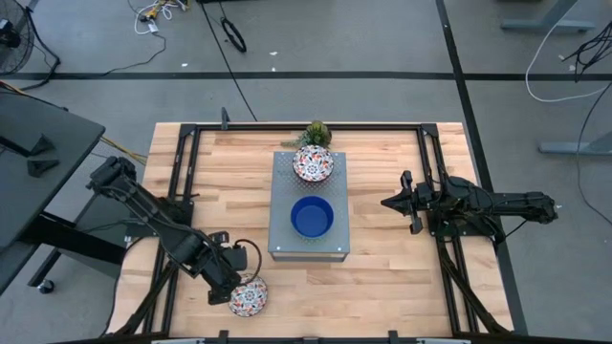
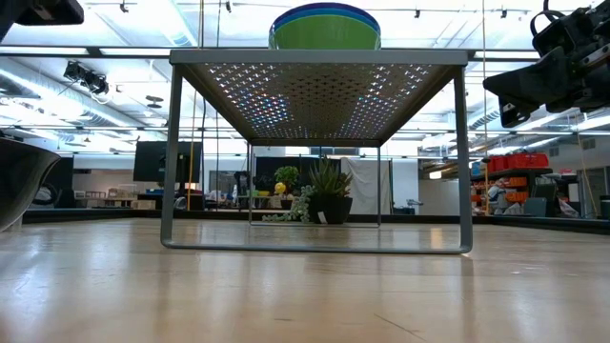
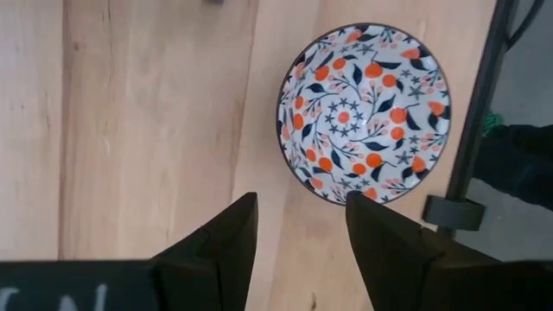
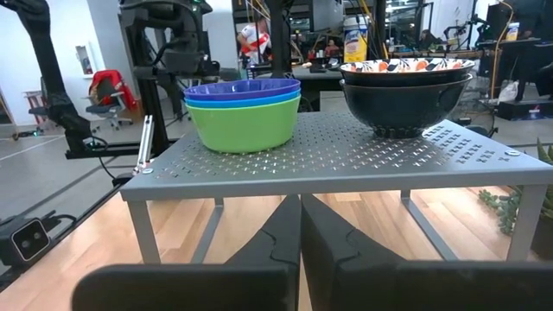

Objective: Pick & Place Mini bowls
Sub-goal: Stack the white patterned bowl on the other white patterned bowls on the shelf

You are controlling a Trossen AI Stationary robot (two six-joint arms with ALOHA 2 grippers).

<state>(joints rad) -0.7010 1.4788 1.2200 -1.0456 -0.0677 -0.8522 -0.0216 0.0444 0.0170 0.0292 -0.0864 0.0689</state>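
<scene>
L gripper (image 1: pixel 232 291) stood released just beside floral bowl (image 1: pixel 250 296) at desk (image 1: pixel 382 277) front-left corner; R gripper (image 1: pixel 394 203) clenched, empty, near right edge.

- The left arm (image 1: pixel 153 218) is black and made of chunky blocks joined together.
- A thin black cable (image 1: pixel 251 250) loops out beside its wrist.
- The left gripper (image 3: pixel 298 226) has two black, pointy, wedge-shaped fingers (image 3: pixel 226 238).
- The right arm (image 1: pixel 488 203) is black, long and thin.
- The right gripper (image 4: pixel 300 226) has smooth black fingers.
</scene>
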